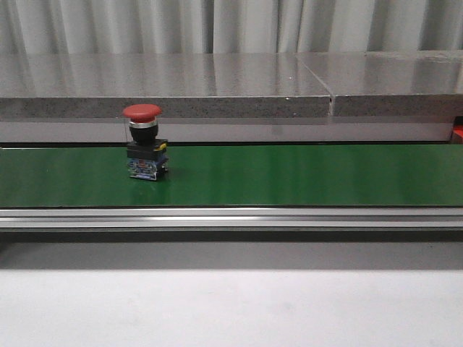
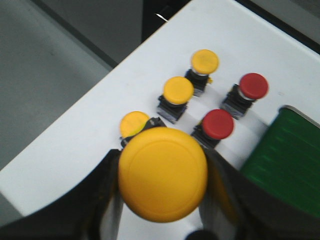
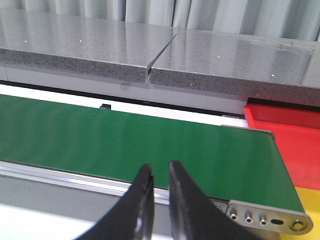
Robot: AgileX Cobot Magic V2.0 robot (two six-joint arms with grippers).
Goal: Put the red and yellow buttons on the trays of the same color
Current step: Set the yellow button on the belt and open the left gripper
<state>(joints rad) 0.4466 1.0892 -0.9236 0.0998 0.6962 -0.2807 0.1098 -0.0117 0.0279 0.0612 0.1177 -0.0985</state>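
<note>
Here the left gripper [image 2: 162, 200] pinches a glossy yellow button [image 2: 162, 173]; the right gripper [image 3: 159, 182] is nearly closed.

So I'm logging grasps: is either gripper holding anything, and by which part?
The left gripper holds a yellow button, fingers at the sides below its cap. The right gripper holds nothing.

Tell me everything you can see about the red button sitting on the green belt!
The red button stands upright on the green conveyor belt, toward its left side in the front view. It has a wide, rounded red mushroom cap on top, a shiny silver collar under it, then a black boxy body with a small yellow spot, and a bluish, see-through-looking block at the bottom. Only the belt touches it; no gripper is near it. It looks like plastic with a metal ring.
</note>
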